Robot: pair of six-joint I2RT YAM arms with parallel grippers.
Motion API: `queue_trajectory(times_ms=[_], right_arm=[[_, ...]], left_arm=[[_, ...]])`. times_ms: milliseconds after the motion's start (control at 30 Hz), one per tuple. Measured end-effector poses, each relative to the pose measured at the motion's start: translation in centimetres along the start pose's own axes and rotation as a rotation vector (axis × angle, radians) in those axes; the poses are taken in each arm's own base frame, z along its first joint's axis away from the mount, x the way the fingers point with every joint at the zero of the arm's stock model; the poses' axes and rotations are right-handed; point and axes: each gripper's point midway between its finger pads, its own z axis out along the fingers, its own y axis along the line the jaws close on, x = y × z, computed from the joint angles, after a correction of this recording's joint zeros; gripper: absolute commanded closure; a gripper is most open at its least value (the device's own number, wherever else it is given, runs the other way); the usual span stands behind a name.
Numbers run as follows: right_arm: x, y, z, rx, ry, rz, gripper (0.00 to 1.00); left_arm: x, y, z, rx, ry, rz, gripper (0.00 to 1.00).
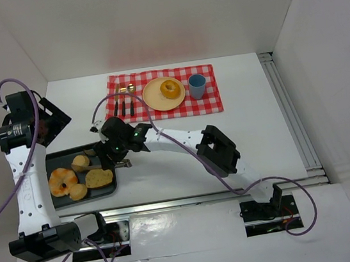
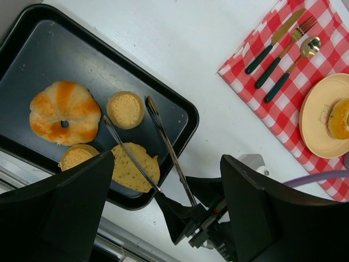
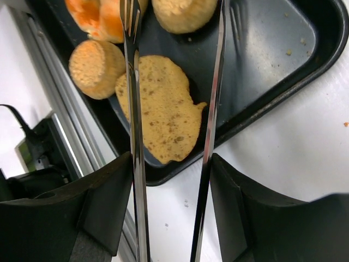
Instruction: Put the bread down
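- left gripper (image 2: 167, 164) hangs high by the tray's far rim, fingers spread wide with nothing between them
- black tray (image 2: 54, 54) sits at the table's left near edge. The ring-shaped bread (image 2: 54, 106) is at its left end, with one small round bun (image 2: 125, 109) toward the middle and a second small bun (image 2: 76, 157) by the near rim
- flat bread slice (image 3: 161, 117) lies flat in the tray's near right corner. Its long axis runs left-right, roughly along the near rim, and its right end sits just inside the right rim
- tongs (image 3: 134, 136) point left along that same axis, one arm on each side of the small round bun toward the middle. Can't tell if they're touching it
- right gripper (image 3: 172, 164) reaches across from the right and is clamped on the tongs' handle end, over bare table just off the tray's right rim
- plenty of bare white table (image 1: 256, 114) right of the tray and out toward the far side
- checked cloth (image 1: 210, 100) lies at the far middle with cutlery (image 1: 123, 105), a plate (image 1: 154, 98) holding a doughnut (image 1: 170, 89), and a blue cup (image 1: 197, 86)
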Motion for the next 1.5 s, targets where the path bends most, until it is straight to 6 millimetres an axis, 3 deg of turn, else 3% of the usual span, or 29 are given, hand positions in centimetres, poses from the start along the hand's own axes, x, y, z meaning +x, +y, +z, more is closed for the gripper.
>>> queue_trajectory(times_ms=[300,400,500,700,800,900,1033,1100,1167,1267,1400,1500], right_arm=[[1.5,-1.6,1.8,0.048,0.052,0.016,0.34],[1.8,-1.9,2.1,0.058,0.059,0.012,0.49],[1.8,-2.1,2.0,0.069,0.06,0.01,0.57],[1.3,-2.2,1.4,0.089,0.046,0.006,0.58],[0.1,-1.8,-0.3,0.108,0.016,-0.007,0.58],[-1.9,-1.2,-3.4,0.126,-0.034,-0.022,0.58],[-4.6,-0.9,-9.5,0.15,-0.132,-0.033,0.58],[-6.0,-2.4,-13.0,0.183,-0.187,-0.015,0.58],[-7.1,-5.0,-16.0,0.232,-0.241,0.018,0.58],[-8.1,-11.5,-19.5,0.353,-0.306,0.093,0.58],[-7.1,-20.6,-22.2,0.534,-0.319,0.208,0.58],[-6.0,-24.4,-22.8,0.601,-0.305,0.257,0.57]], left_arm=[[0.3,0.1,0.3,-0.005,0.005,0.001,0.08],[0.2,0.1,0.3,-0.004,0.004,0.002,0.08],[0.2,0.1,0.2,-0.002,0.0,0.002,0.08],[0.1,0.1,-0.3,0.006,-0.012,0.0,0.08],[0.0,0.1,-0.5,0.009,-0.017,-0.001,0.08],[0.0,0.1,-0.5,0.01,-0.018,-0.001,0.08],[0.0,0.1,-0.5,0.01,-0.018,-0.002,0.08],[0.0,0.1,-0.5,0.01,-0.018,-0.002,0.08],[0.0,0.1,-0.5,0.011,-0.018,-0.003,0.08],[0.0,0.1,-0.7,0.013,-0.021,-0.004,0.08],[0.0,0.1,-0.8,0.015,-0.024,-0.004,0.08],[0.0,0.1,-0.8,0.015,-0.025,-0.004,0.08]])
